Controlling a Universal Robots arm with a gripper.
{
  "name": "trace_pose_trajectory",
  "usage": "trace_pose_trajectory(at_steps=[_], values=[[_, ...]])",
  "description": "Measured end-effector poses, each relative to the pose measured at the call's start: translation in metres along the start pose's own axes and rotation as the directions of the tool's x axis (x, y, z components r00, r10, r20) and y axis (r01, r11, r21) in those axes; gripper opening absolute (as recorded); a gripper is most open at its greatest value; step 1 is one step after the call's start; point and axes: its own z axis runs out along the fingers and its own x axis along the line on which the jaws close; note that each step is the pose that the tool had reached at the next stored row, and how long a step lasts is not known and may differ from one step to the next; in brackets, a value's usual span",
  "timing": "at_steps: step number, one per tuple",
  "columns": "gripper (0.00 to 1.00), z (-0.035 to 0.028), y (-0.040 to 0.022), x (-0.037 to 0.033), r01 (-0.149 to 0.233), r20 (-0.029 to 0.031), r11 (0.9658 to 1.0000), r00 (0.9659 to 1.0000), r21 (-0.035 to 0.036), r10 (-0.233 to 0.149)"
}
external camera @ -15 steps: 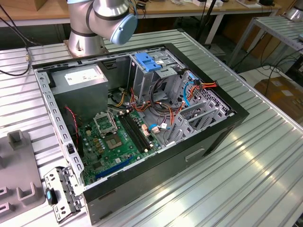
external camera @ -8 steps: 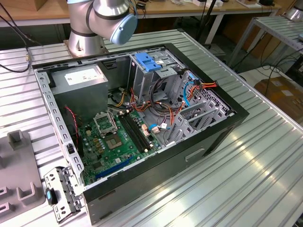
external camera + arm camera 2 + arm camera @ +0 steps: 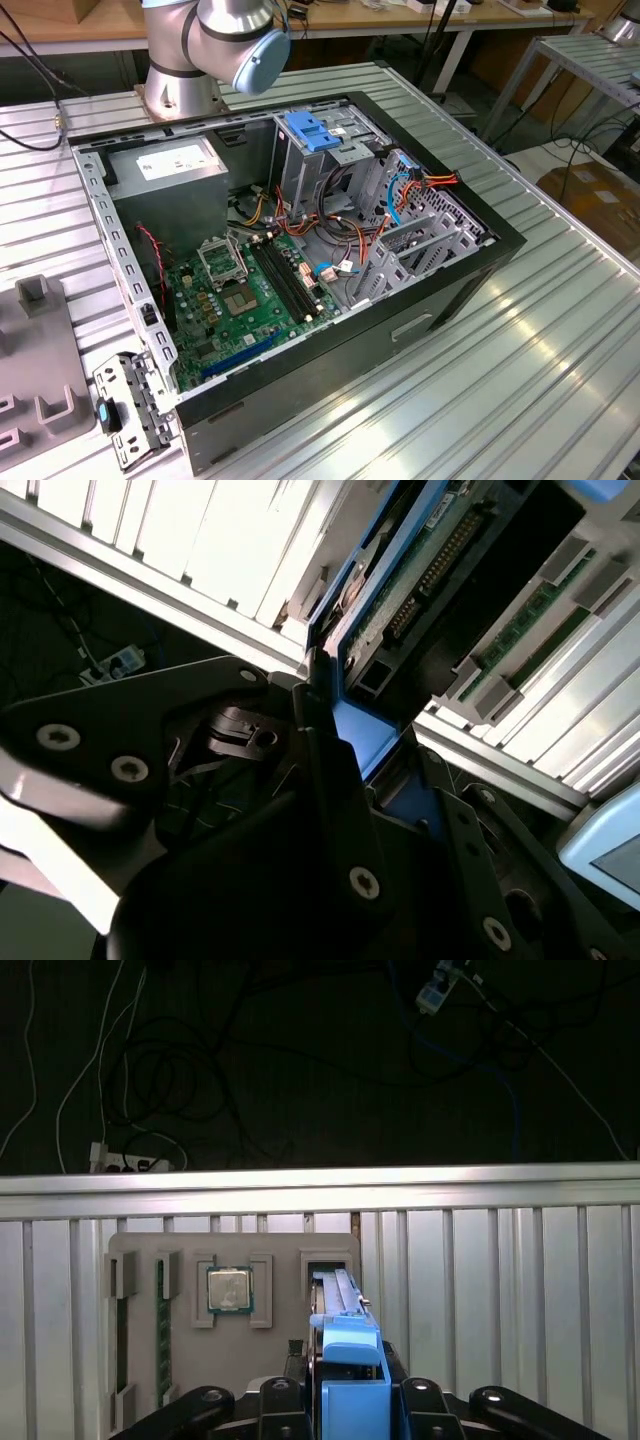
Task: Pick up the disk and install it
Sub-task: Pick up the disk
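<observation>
- Silver table (image 3: 560, 330) with long ribs, what sits on it?
- 1 big black computer case (image 3: 330, 385), lying open. A green board (image 3: 240, 300) and lots of wires are inside. The robot arm (image 3: 215, 40) stands on the table at the top of the exterior view.
- Where is the disk?
- In the first wrist view the disk (image 3: 338, 1305) stands on its thin edge, with its blue frame around it. It is over a grey tray (image 3: 230, 1360) that lies on the table. Its far end is at a slot in the tray. I cannot tell if it sits in the slot or is just above it.
- What else is in the tray?
- 1 square chip (image 3: 229, 1290) just beside the disk, and 2 long green sticks (image 3: 160, 1330) further off.
- And the gripper?
- The gripper (image 3: 352, 1390) has the disk between its 2 black fingers (image 3: 320, 730). They pinch the blue frame from both sides. In the second wrist view the disk shows its board side with rows of little pins.
</observation>
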Motion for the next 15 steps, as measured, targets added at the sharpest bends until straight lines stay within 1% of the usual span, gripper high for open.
trace_pose_trajectory(at_steps=[7,11,13,15], values=[[0.37,-0.0016,0.0001,0.0000,0.000,-0.0001,1.0000,1.0000,-0.0002,0.000],[0.37,-0.0056,0.0002,0.0000,0.000,-0.0001,1.0000,1.0000,-0.0002,0.000],[0.37,-0.0099,0.0003,0.0000,0.000,0.0000,1.0000,1.0000,-0.0001,0.000],[0.37,-0.0107,0.0003,0.0000,0.000,0.0001,1.0000,1.0000,0.0002,0.000]])
